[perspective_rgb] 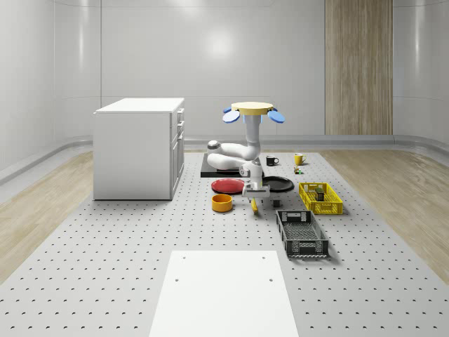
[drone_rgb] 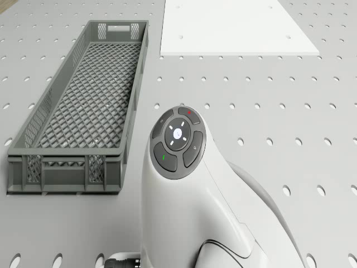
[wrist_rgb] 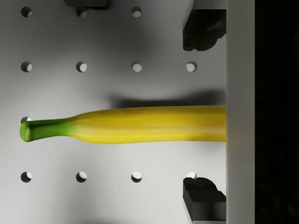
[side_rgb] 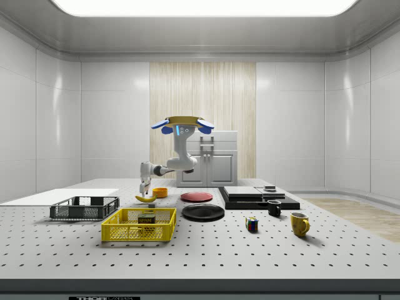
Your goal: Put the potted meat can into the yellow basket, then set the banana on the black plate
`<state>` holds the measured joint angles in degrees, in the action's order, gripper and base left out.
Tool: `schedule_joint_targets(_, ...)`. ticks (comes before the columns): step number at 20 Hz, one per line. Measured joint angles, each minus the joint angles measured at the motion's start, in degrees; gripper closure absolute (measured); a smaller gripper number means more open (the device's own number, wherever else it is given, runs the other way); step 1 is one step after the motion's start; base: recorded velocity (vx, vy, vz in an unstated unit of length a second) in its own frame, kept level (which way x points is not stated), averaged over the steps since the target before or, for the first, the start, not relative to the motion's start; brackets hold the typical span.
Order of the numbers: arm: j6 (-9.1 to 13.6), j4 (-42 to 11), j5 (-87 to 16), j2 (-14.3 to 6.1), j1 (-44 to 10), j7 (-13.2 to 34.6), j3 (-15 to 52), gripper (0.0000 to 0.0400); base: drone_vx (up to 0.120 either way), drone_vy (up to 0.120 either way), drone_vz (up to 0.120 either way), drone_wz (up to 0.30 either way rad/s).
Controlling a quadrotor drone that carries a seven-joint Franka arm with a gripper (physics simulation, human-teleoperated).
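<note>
The yellow banana with its green stem lies right under your wrist camera, flat on the perforated grey counter, between the two dark fingertips of your hand, which stands open and straddles it without touching. The drone hovers over the counter beside your arm. The potted meat can already sits in the yellow mesh basket. Expect the banana to be light, curved and a little soft, with smooth skin; grip it across the thick middle, gently, not by the thin stem.
</note>
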<state>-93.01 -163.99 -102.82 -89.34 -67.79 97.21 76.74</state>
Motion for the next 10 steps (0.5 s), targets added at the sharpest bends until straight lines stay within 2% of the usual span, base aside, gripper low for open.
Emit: schedule_joint_targets(10,-1.95,1.25,-4.72,-0.24,0.33,-1.15,-5.06,0.0,0.0,0.0,0.0,0.0)
